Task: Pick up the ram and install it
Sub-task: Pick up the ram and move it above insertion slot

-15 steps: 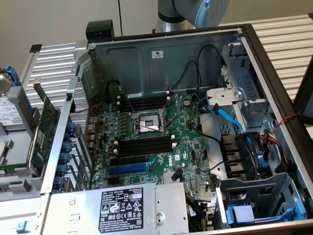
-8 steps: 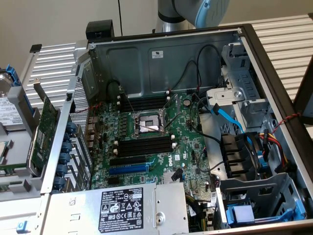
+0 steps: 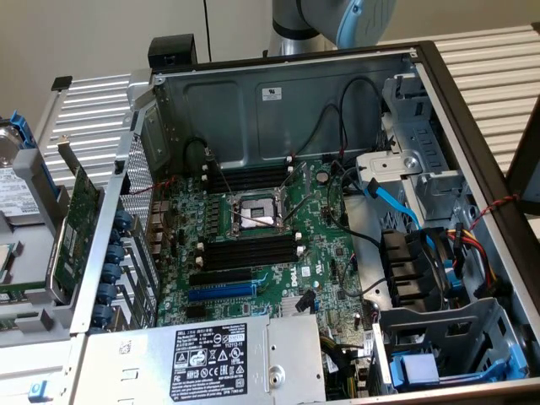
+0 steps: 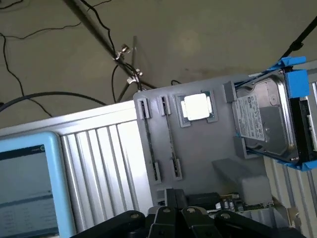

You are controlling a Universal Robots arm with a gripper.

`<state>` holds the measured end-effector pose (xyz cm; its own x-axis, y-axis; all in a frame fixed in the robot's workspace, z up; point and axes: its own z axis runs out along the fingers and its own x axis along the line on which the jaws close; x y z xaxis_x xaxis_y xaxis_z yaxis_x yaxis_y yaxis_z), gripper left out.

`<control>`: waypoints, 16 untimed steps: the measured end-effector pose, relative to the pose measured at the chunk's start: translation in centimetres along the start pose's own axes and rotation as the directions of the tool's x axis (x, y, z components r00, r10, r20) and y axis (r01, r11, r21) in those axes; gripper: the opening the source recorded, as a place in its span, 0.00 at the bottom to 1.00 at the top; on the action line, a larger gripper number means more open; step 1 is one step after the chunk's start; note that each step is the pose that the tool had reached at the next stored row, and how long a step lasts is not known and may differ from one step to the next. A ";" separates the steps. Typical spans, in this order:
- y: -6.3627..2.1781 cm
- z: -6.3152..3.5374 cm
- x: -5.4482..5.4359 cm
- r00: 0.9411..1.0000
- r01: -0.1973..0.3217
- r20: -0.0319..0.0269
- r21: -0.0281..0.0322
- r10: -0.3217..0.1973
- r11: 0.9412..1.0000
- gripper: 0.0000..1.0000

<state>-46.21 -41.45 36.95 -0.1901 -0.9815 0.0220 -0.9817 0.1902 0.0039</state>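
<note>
Gripper (image 4: 174, 207) clenched on nothing, held above the grey tray (image 4: 203, 144).
The ram (image 4: 170, 139) is seen ahead of the fingertips and apart from them, stood on edge between tray clips beside the processor (image 4: 197, 106). Its long axis is judged to run away from the gripper.

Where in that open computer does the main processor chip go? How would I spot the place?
Look inside the open computer case, at the green motherboard on its floor. Near its middle, between two banks of long black slots, sits the processor socket: the only square, shiny metal frame among narrow strips.
</note>
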 end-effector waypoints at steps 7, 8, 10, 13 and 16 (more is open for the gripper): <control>0.11 0.00 0.0 0.997 0.074 0.000 0.002 -0.074 0.997 0.11; 0.12 0.01 0.0 0.997 0.074 -0.001 0.002 -0.074 0.997 0.11; 0.18 0.03 0.0 0.997 0.074 -0.002 0.002 -0.074 0.997 0.11; 0.40 0.08 0.1 0.997 0.076 -0.002 0.002 -0.076 0.997 0.11; 0.55 0.12 0.1 0.997 0.077 -0.002 0.002 -0.077 0.997 0.11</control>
<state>-46.77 -41.44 36.83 -0.1139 -0.9932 0.0235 -0.9935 0.1140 0.0037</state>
